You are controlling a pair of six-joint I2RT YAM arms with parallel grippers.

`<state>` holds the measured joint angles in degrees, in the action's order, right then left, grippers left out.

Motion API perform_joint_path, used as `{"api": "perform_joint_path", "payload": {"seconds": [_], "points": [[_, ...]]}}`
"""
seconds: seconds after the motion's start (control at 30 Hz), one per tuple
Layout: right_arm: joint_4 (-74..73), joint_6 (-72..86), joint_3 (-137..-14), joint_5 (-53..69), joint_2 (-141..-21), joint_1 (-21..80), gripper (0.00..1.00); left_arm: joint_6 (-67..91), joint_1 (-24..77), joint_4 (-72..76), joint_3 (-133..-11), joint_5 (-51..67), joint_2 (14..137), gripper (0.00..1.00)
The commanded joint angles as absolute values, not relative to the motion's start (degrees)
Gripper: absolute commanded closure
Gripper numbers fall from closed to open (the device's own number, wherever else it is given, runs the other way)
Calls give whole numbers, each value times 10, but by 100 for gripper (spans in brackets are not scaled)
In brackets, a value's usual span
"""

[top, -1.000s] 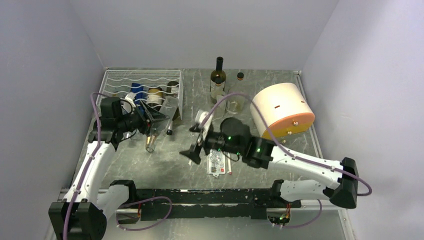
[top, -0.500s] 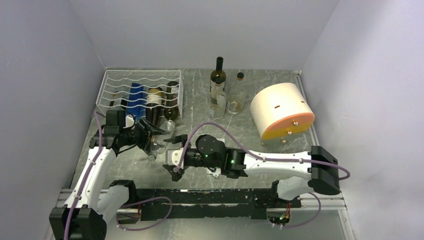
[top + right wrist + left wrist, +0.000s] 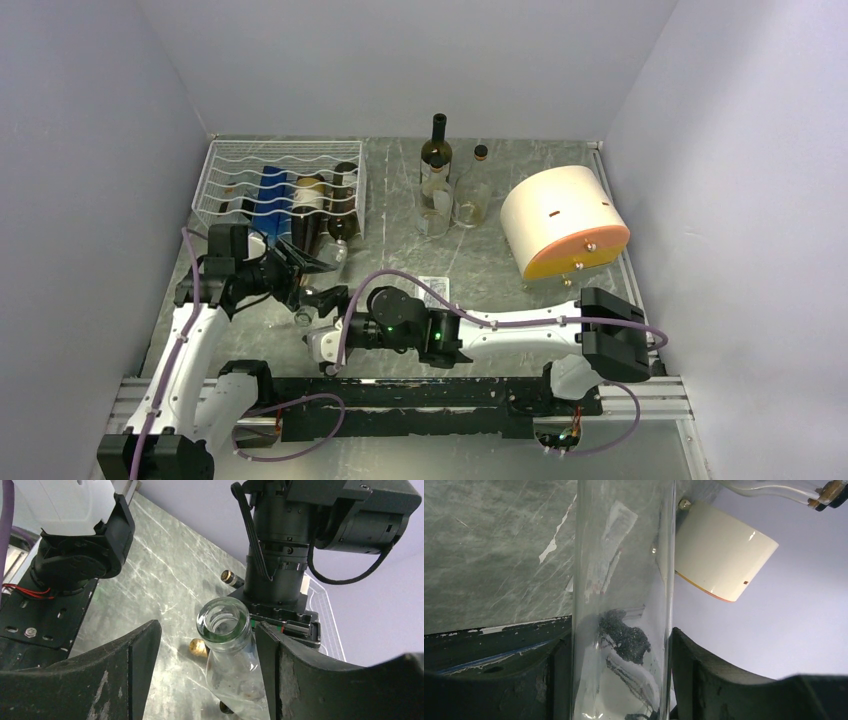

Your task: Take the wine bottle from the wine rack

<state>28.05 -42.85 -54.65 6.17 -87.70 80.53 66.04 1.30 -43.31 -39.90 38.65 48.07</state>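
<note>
A clear, empty wine bottle (image 3: 303, 308) is held off the table in front of the white wire wine rack (image 3: 222, 165). My left gripper (image 3: 308, 270) is shut on its body; in the left wrist view the glass (image 3: 624, 580) fills the gap between the fingers (image 3: 694, 675). My right gripper (image 3: 318, 333) is open, and its jaws stand on either side of the bottle's open mouth (image 3: 223, 624), the right jaw close to the neck and the left one well apart. The rack still holds several bottles.
Upright bottles (image 3: 436, 152) and glass vessels (image 3: 472, 200) stand at the back. A cream drum with an orange face (image 3: 563, 218) lies at the right. A white card (image 3: 434, 285) lies mid-table. The gold-topped neck of a racked bottle shows behind the clear bottle's mouth.
My left gripper has drawn the clear bottle away from the rack toward the near edge. My right arm has swung left and forward, and its open jaws now flank the bottle's mouth.
</note>
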Motion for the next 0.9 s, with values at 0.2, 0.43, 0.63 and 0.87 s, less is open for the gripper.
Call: {"api": "perform_joint_path", "payload": {"seconds": [0.2,0.43,0.63,0.87], "points": [[339,-489,-571,8,-912,812,38,686,17,-378,-382,442,461,93],[359,-510,-571,-14,-921,812,46,696,17,-377,-380,447,450,93],[351,-501,-571,-19,-910,812,65,701,16,-375,-371,446,441,76],[296,-456,-598,-13,-863,812,100,706,17,-358,-365,452,427,4]]}}
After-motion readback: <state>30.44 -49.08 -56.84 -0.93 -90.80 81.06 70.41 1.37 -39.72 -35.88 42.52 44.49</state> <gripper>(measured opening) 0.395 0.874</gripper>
